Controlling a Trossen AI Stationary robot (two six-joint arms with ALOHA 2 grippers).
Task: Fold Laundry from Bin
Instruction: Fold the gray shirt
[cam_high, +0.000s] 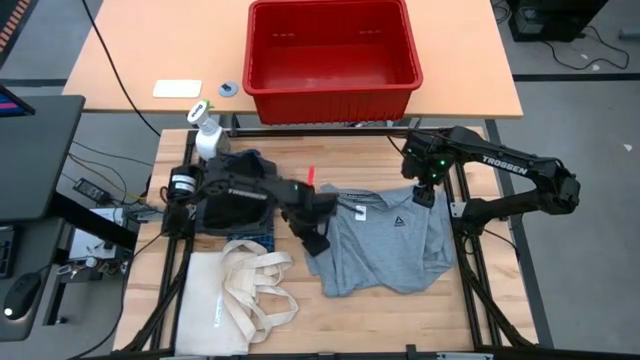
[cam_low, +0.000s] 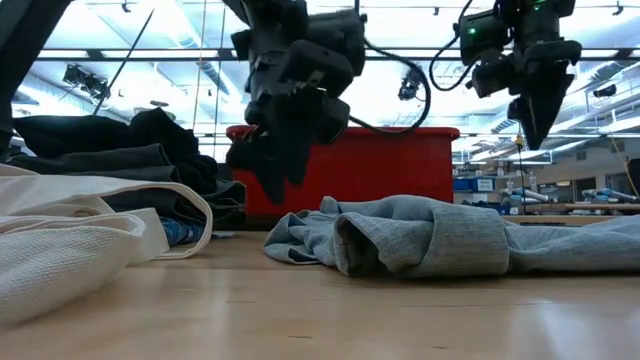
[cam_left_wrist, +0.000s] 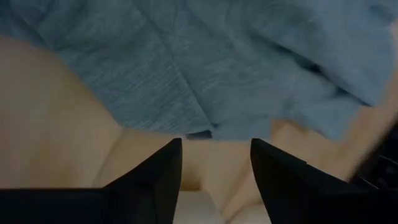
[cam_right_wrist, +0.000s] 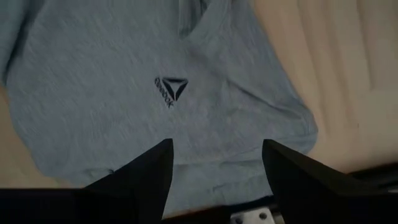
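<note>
We see a soft, matt heathered-knit grey T-shirt on the smooth, faintly shiny wooden tabletop, a coarse-woven cream canvas tote bag, and a glossy, smooth red plastic bin behind.

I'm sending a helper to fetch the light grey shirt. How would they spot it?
On the wooden table, in front of the big red plastic bin, it is the light grey T-shirt lying between the two grippers. Only it bears a small dark triangle logo.

Open right end effector hovers above logoed grey shirt.
</note>
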